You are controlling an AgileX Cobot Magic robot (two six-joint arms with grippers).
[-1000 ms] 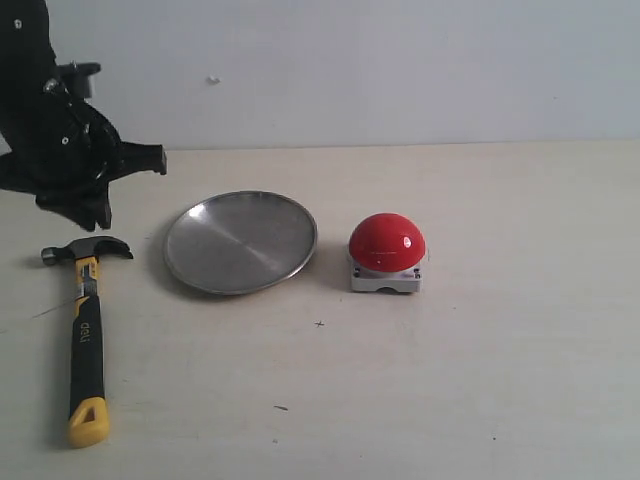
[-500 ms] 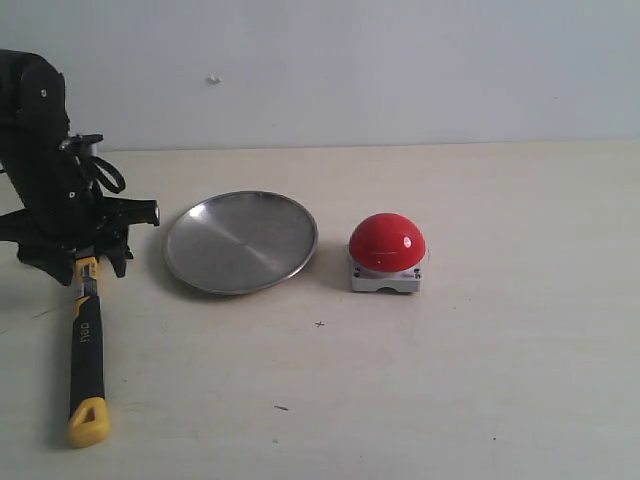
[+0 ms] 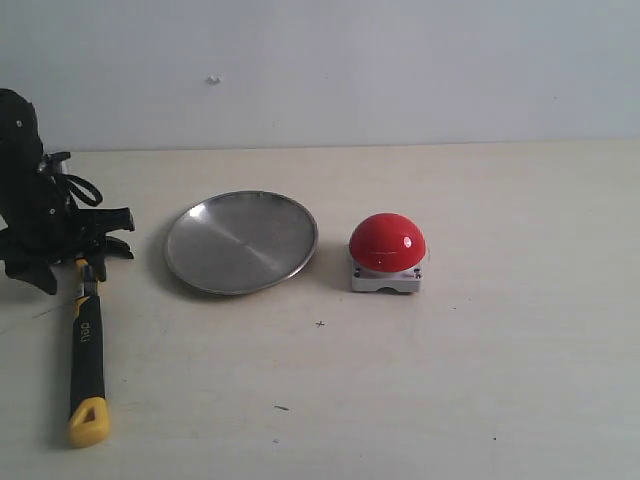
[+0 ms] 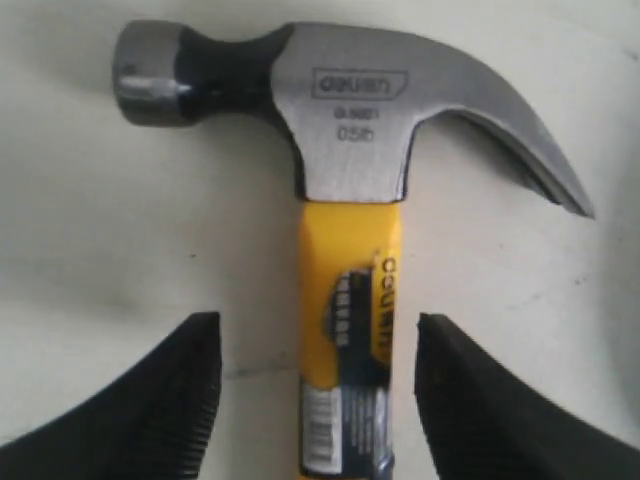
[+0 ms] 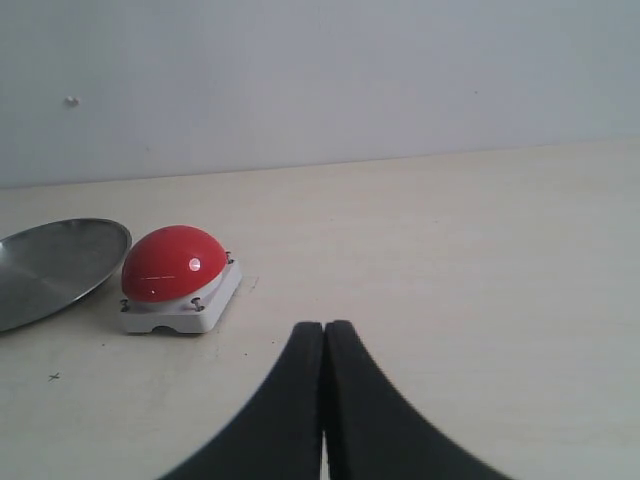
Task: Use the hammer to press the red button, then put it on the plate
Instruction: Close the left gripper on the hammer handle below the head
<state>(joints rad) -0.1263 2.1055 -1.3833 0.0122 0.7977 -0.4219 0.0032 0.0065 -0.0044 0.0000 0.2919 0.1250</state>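
Observation:
The hammer [image 3: 87, 350] lies flat on the table at the left, yellow butt end toward the front. My left gripper [image 3: 70, 262] hangs over its head end and hides the head in the exterior view. In the left wrist view the hammer [image 4: 350, 200] shows its silver head and yellow neck, and my left gripper [image 4: 317, 400] is open with one finger on each side of the neck, not touching it. The silver plate [image 3: 241, 241] sits mid-left. The red button [image 3: 387, 243] stands to its right. My right gripper [image 5: 324, 345] is shut and empty, short of the red button [image 5: 172, 263].
The pale table runs back to a plain grey wall. In the right wrist view the plate's rim [image 5: 60, 268] shows beside the button. A few small dark specks mark the tabletop in front of the plate.
My left arm has come down and slightly left, from above the hammer's head to straddling the neck just below it. The hammer, the plate and the button have stayed put.

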